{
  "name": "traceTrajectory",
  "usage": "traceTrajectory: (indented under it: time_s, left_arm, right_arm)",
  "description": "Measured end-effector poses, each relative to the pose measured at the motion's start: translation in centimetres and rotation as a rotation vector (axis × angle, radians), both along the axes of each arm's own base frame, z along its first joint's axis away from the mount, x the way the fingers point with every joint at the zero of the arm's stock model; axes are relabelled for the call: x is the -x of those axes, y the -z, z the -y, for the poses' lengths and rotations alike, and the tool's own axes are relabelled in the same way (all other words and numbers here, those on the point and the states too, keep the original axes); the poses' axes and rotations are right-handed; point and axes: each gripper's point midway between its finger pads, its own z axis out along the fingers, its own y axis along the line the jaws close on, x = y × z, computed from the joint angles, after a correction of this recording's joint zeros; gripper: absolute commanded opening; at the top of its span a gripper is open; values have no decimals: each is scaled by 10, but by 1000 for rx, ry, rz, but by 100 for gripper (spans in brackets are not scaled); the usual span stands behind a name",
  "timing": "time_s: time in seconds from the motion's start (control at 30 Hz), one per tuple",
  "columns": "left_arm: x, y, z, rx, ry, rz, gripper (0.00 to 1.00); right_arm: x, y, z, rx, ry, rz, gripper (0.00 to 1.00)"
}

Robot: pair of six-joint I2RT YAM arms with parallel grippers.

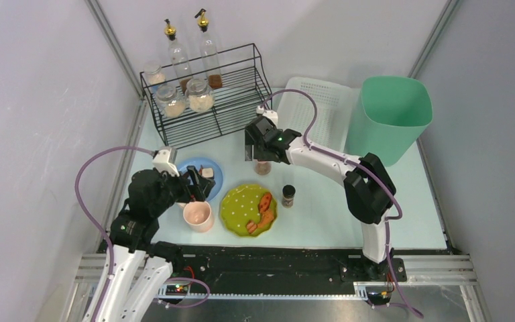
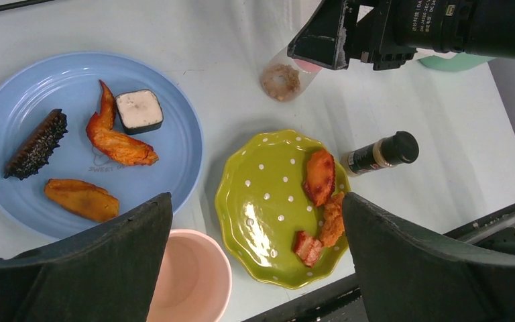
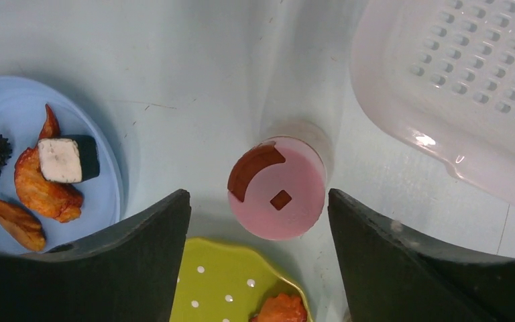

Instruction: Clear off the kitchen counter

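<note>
Grey walls enclose the pale mint-green kitchen counter [image 1: 322, 225], with a black rail along its front edge. Right gripper [image 3: 257, 201] straddles a pink-lidded jar [image 3: 288, 201] near the counter's middle, jaws parted, seemingly not touching it. Left gripper [image 2: 256, 201] hangs wide apart and empty toward the front-left corner.

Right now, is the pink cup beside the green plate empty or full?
Empty. The pink cup stands upright, and the top view shows only its bare pale inside.

On the pale mint-green counter [image 2: 228, 54], a round blue plate [image 2: 74, 80] carries 4 food pieces [image 2: 114, 144]; a green dotted plate [image 2: 261, 194] holds 3.
</note>
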Motion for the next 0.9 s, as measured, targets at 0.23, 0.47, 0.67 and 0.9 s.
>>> traceTrajectory:
  time_s: [0.23, 0.47, 0.67, 0.9]
  left_arm:
    - [-1, 4, 3, -3, 12, -21, 100]
    - [-3, 11, 6, -17, 19, -53, 100]
    - [-4, 15, 16, -34, 16, -86, 100]
    - [-11, 20, 47, -109, 7, -147, 100]
  right_arm:
    - [3, -5, -1, -1, -4, -1, 88]
    - [21, -59, 20, -57, 5, 74, 91]
    - [53, -127, 51, -147, 15, 199, 91]
    - [92, -155, 86, -157, 22, 270, 91]
